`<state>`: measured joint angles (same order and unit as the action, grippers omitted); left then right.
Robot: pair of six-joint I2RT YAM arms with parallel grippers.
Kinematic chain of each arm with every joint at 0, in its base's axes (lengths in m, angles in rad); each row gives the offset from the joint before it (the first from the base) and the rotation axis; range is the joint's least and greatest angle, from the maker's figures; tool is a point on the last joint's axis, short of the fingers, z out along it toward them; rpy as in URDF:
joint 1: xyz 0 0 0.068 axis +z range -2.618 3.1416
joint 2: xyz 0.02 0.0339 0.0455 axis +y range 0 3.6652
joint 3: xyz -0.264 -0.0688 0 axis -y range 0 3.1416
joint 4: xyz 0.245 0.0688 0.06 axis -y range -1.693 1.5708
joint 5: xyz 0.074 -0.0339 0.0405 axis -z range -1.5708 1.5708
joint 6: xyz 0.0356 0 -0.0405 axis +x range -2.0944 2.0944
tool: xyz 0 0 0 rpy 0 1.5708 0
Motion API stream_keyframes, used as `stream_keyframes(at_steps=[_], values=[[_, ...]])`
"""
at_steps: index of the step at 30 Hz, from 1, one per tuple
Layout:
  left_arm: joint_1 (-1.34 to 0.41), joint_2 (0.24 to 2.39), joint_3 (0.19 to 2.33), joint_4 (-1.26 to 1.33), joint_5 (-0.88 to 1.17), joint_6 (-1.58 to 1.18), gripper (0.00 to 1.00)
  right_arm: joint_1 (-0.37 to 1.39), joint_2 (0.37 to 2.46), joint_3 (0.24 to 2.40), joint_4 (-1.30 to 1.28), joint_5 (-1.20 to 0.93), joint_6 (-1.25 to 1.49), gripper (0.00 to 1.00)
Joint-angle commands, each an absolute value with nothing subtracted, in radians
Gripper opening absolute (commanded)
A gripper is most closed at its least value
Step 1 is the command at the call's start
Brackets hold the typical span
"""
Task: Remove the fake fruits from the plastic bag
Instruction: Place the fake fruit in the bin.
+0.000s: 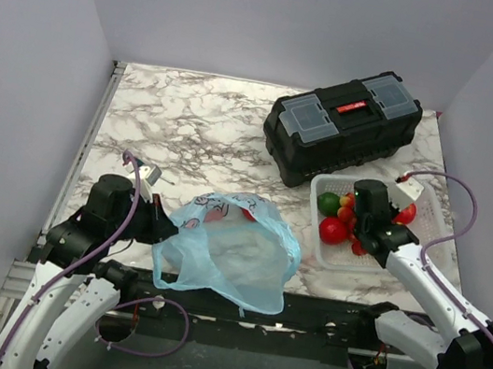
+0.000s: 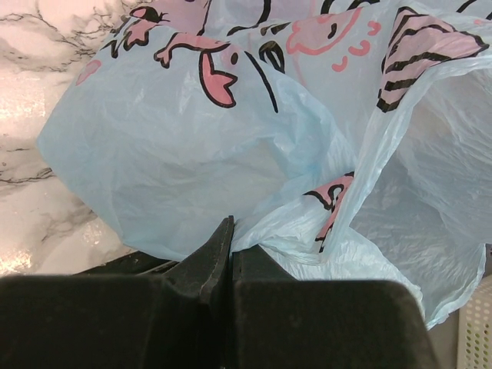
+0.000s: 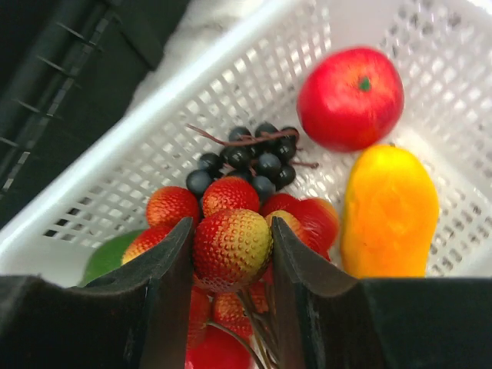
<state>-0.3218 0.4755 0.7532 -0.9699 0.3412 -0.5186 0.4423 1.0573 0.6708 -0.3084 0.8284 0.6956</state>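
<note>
The plastic bag (image 1: 225, 257) partly shows its contents.

No words or numbers are showing that can be read. The plastic bag (image 2: 192, 154) is showing pink and black drawings.

The left arm (image 1: 47, 303) and the right arm (image 1: 433, 284) share one build: glossy white shells on the long links and chunky rounded black housings at the joints. A thin purple cable (image 1: 131, 213) runs along the left arm and loops beneath its base. A second purple cable (image 1: 460, 197) arcs out wide from the right arm. The left pincer (image 2: 228, 231) and the right pincer (image 3: 231, 227) are matte black, with fingers broad at the root and narrowing to thin tips
</note>
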Motion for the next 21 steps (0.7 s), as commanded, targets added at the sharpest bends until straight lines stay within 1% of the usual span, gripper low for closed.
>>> stream_keyframes(at_steps=[1,3,5,9,12,14,15,16,17,19,21], values=[[-0.318,0.458,0.753,-0.950,0.341,-0.507,0.00,0.368,1.012,0.612,-0.361,0.680,0.882,0.01],[-0.317,0.463,0.756,-0.952,0.342,-0.505,0.00,0.338,0.994,0.579,-0.355,0.658,0.910,0.05],[-0.317,0.465,0.753,-0.956,0.343,-0.505,0.00,0.321,0.977,0.560,-0.354,0.643,0.925,0.12],[-0.317,0.460,0.751,-0.950,0.343,-0.506,0.00,0.318,0.946,0.562,-0.354,0.617,0.905,0.39],[-0.317,0.465,0.745,-0.950,0.351,-0.504,0.00,0.317,0.901,0.591,-0.368,0.609,0.863,0.52],[-0.317,0.473,0.746,-0.951,0.364,-0.499,0.00,0.317,0.848,0.606,-0.368,0.620,0.823,0.67],[-0.318,0.475,0.744,-0.952,0.367,-0.499,0.00,0.317,0.820,0.618,-0.367,0.627,0.804,0.72],[-0.317,0.477,0.744,-0.950,0.368,-0.498,0.00,0.317,0.799,0.629,-0.367,0.633,0.777,0.74],[-0.317,0.478,0.744,-0.949,0.369,-0.497,0.00,0.317,0.777,0.645,-0.368,0.636,0.757,0.80],[-0.317,0.479,0.744,-0.948,0.370,-0.497,0.00,0.316,0.747,0.679,-0.367,0.615,0.706,0.80],[-0.316,0.481,0.744,-0.948,0.371,-0.497,0.00,0.317,0.714,0.686,-0.307,0.528,0.604,0.82]])
